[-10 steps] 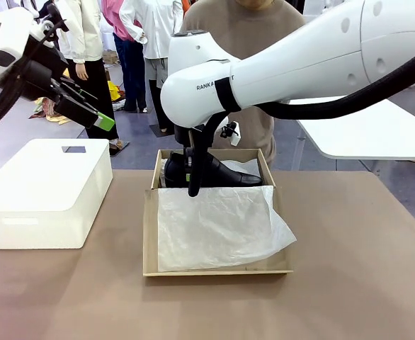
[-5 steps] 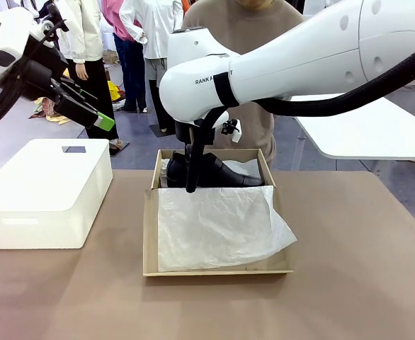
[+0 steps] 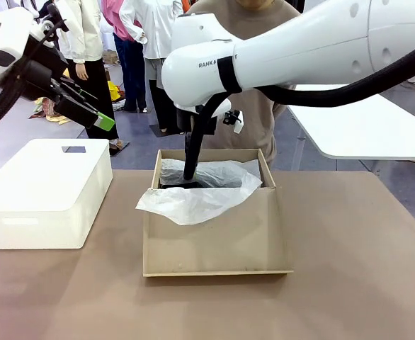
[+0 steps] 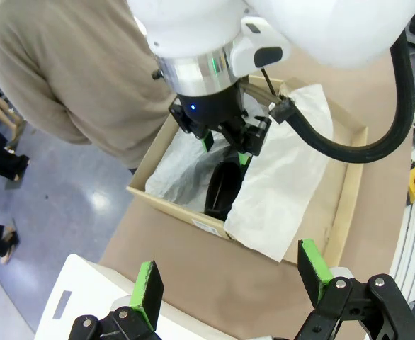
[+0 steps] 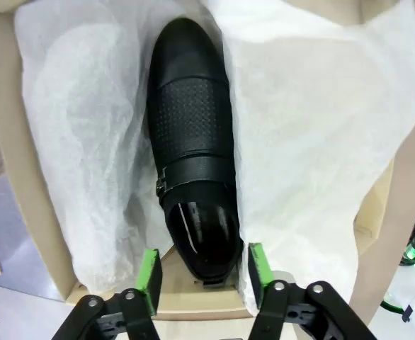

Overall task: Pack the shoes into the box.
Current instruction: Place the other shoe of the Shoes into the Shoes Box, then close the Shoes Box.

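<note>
The right gripper's [image 5: 202, 273] green-padded fingers [image 5: 149, 273] are standing apart at the bottom centre of its wrist frame, straddling the heel of a black glossy leather strap shoe [image 5: 193, 127] without pinching it. The shoe is lying in crumpled white tissue paper [image 5: 321, 142] inside the tan cardboard shoebox [image 5: 6, 177]. Along the bottom of its own frame, the left gripper [image 4: 229, 280] is hovering, fingers spread wide, gripping nothing.

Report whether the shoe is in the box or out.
In: the shoe lies top-up on white tissue, inside the cardboard walls of the box.
</note>
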`<state>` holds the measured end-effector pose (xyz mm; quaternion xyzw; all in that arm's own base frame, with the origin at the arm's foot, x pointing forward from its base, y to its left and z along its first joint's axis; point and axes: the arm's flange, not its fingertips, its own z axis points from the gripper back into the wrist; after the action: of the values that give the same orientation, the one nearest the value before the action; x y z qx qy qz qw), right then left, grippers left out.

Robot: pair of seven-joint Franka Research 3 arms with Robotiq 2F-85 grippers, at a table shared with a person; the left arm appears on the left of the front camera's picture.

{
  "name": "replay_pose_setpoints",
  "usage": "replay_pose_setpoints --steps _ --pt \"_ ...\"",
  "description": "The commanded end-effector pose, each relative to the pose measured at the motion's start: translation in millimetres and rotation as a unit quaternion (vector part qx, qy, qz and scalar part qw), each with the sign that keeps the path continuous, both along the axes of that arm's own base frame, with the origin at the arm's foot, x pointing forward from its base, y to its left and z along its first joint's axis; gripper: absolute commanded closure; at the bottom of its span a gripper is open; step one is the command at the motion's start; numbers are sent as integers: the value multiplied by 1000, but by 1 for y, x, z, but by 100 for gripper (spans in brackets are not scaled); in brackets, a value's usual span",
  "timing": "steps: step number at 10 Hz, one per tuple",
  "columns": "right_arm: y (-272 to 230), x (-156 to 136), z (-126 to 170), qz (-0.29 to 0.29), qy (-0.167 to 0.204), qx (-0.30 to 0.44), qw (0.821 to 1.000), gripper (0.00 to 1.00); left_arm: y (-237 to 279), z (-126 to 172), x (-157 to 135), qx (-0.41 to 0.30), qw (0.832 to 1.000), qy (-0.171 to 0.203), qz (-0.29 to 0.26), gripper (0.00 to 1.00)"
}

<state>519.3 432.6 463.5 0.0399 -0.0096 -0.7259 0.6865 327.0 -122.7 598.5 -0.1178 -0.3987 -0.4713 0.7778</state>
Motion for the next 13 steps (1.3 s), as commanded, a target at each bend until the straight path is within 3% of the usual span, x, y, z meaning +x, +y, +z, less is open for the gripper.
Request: replay_pose_setpoints --steps 1,5,6,12,13 --pt "-10 -6 15 -20 4 4 1000 0 1 0 0 -4 1000 1 -3 0" --pt "-20 -18 25 -23 -3 16 1000 0 1 0 0 -4 1000 1 -3 0" --pt "-10 -5 26 -9 -1 7 1000 0 1 0 0 -4 1000 1 -3 0" --pt "-10 -6 23 -9 3 6 1000 0 1 0 0 -4 1000 1 -3 0" --pt "-28 -14 33 42 -14 -12 999 0 1 0 0 -4 1000 1 -3 0"
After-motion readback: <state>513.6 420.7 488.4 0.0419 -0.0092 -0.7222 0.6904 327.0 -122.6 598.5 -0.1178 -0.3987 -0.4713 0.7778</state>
